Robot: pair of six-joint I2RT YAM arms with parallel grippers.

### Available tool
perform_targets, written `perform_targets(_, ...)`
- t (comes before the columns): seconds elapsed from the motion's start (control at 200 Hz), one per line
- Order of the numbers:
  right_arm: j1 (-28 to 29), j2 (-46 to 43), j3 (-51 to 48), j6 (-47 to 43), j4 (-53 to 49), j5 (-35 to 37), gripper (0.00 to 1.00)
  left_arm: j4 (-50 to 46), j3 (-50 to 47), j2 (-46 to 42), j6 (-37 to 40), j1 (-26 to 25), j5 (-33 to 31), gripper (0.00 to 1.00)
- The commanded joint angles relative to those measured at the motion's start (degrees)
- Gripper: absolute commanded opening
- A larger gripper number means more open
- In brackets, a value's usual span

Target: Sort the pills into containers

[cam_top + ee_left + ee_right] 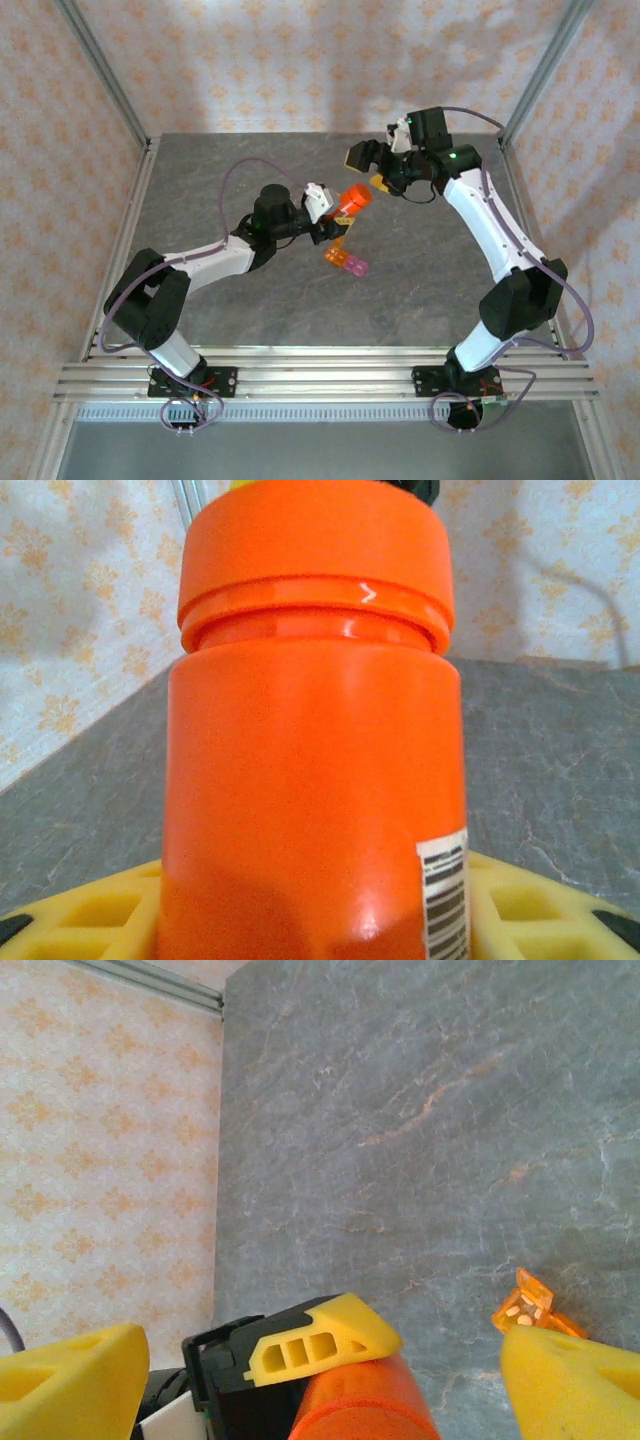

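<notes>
An orange bottle (351, 200) with its cap (315, 550) on lies tilted above the table's middle, and my left gripper (337, 213) is shut on its body (310, 800). My right gripper (384, 180) hovers just beyond the cap end, open, its yellow fingers (575, 1385) wide apart either side of the bottle (365, 1405) without touching it. The containers (345, 259), a short strip of cells, orange at one end and pink at the other, lie on the table below the bottle. Pale pills (519, 1313) sit inside the orange end cell (530, 1295).
Grey stone-patterned tabletop (250, 300) inside papered walls, with metal frame posts (105, 70) at the back corners. A rail (330, 380) runs along the near edge by the arm bases. Bare table lies left, right and in front of the containers.
</notes>
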Motion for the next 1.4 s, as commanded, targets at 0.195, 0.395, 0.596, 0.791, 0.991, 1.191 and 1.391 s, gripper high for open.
perform_targets(0.195, -3.0, -4.0, 0.5, -21.3, -0.9, 1.3, 0.83, 5.9, 0.2, -1.1, -8.1, 2.1, 8.1, 0.0)
perform_targets(0.395, -3.7, -4.8, 0.1, -32.4, -5.0, -8.1, 0.77, 5.2, 1.2, -0.2, -11.0, 3.0, 12.4, 0.0)
perform_targets(0.596, -3.7, -1.3, 3.5, -38.5, -13.1, -13.7, 0.75, 5.8, 1.8, 0.7, -12.5, 3.2, 13.8, 0.0)
perform_targets(0.791, -3.7, 0.2, 4.3, -40.5, -16.2, -14.1, 0.76, 6.1, 2.2, 1.2, -13.1, 3.2, 14.1, 0.0)
perform_targets(0.991, -3.7, 1.2, 4.0, -41.1, -16.9, -14.8, 0.76, 6.3, 2.3, 1.3, -13.4, 3.2, 14.2, 0.0)
perform_targets(1.191, -3.7, 1.8, 3.8, -41.2, -16.9, -16.1, 0.73, 5.9, 2.5, 1.3, -13.3, 3.2, 14.2, 0.0)
perform_targets(1.391, -3.7, 1.9, 4.1, -41.0, -16.8, -17.5, 0.71, 5.8, 2.6, 1.5, -13.3, 3.1, 14.3, 0.0)
